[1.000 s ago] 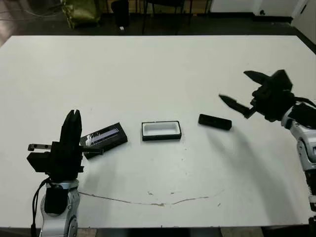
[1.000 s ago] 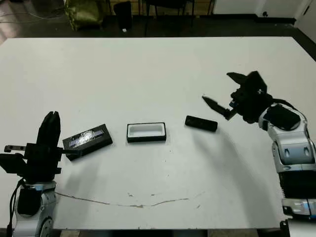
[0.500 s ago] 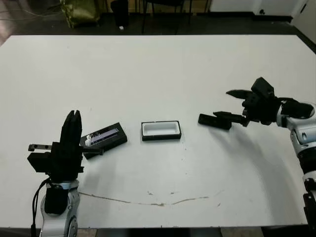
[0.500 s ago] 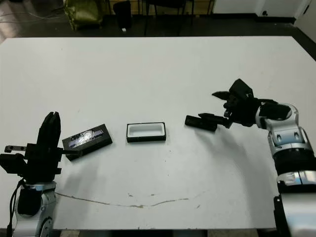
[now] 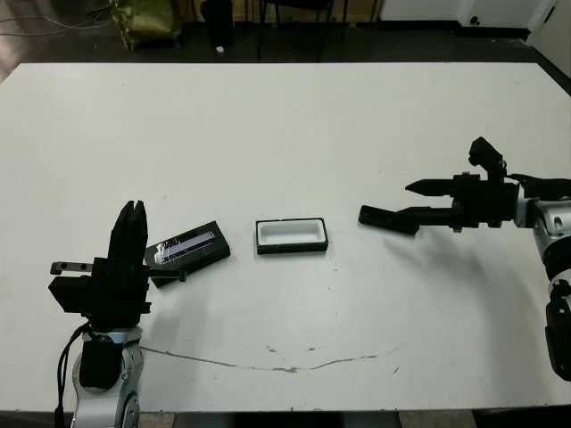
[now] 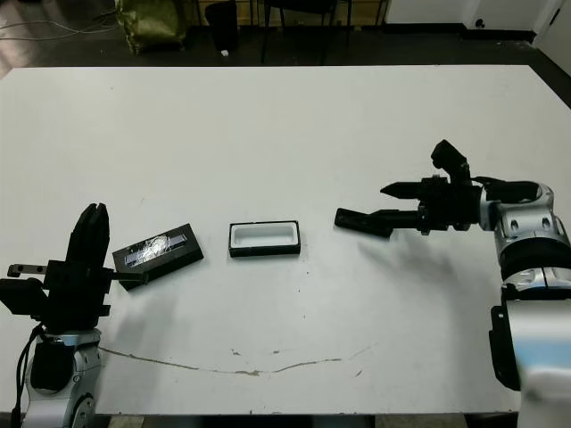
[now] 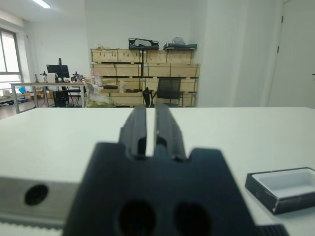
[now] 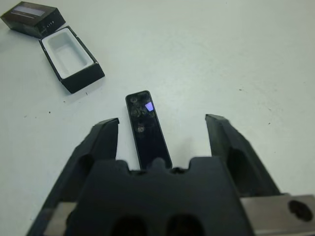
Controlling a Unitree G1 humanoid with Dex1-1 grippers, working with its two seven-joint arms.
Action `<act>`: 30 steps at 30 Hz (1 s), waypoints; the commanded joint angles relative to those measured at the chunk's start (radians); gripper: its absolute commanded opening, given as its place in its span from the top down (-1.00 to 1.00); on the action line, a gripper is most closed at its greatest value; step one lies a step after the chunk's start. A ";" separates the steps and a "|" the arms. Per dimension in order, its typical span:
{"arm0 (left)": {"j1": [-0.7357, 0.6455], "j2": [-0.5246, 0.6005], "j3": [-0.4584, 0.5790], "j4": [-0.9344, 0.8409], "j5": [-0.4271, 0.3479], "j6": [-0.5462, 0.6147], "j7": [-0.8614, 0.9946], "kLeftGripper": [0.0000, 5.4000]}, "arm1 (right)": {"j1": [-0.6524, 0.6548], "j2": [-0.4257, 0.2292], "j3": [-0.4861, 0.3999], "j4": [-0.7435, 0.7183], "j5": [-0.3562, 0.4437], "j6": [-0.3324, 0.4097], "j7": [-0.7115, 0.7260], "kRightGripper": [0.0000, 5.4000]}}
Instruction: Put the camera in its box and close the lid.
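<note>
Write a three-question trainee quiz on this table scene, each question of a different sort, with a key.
1. True or false: the camera already lies inside the box.
2. Multiple choice: which tool has its fingers spread on either side of the camera? A) the left tool B) the right tool C) neither
3. Fill in: the lid lies on the table to the box's ____ side, robot's own.

Key
1. False; it lies on the table, apart from the box, on the box's right.
2. B; the right tool is open, not yet closed on it.
3. Left.
</note>
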 commanded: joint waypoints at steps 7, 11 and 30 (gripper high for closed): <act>0.015 0.000 -0.001 -0.005 -0.001 0.044 0.004 1.00 | 0.006 0.024 0.009 0.011 -0.046 -0.062 0.011 -0.50; 0.010 0.006 0.002 0.010 0.000 0.025 -0.005 1.00 | 0.010 0.034 0.008 0.023 -0.060 -0.075 0.001 -0.59; 0.017 0.005 0.002 -0.007 0.004 0.044 -0.003 1.00 | 0.030 0.055 0.030 0.024 -0.110 -0.092 -0.014 -0.56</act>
